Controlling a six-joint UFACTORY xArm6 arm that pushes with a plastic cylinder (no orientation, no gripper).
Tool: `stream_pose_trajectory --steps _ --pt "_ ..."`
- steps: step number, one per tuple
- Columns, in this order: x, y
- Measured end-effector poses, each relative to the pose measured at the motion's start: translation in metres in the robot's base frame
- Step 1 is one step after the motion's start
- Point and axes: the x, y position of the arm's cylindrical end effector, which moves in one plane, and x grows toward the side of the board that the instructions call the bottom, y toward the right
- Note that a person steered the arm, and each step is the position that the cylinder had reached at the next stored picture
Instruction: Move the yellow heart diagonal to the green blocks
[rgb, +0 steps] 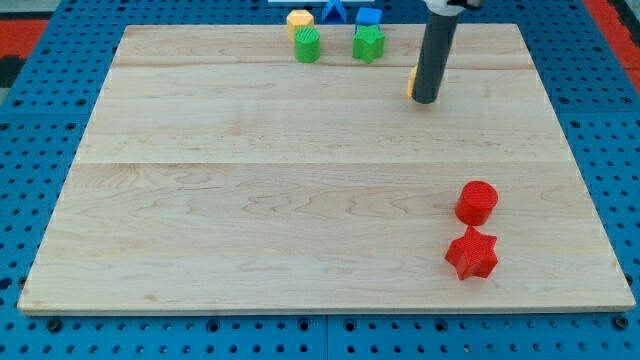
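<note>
Pale wooden boards (300, 200), smooth and lightly grained, make up the table top, set on a blue pegboard base (40, 100). We carry no pincer, so nothing spreads or pinches: only a straight dark rod, and our tip (425, 100) rests on the wood near the view's top. Touching the tip on its left, a sliver of yellow-orange shows from behind the rod; we judge this to be the yellow heart (412, 83), mostly hidden. Well to the tip's left stand the green cylinder (307, 46) and the green star-like block (368, 44), with a yellow block (299, 19) and blue blocks (352, 14) just beyond them. Far below the tip lie a red cylinder (477, 202) and a red star (471, 254). All look like hard, matte plastic. The heart should be light, stiff and quick to slide or spin, so we would press on a broad flat side, near its middle
</note>
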Motion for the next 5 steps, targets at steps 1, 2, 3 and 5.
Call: stream_pose_trajectory --steps 1,2,3,5 --pt "-0.021 0.02" --pt "-0.04 0.04" --pt "-0.058 0.059" --pt "-0.065 0.026"
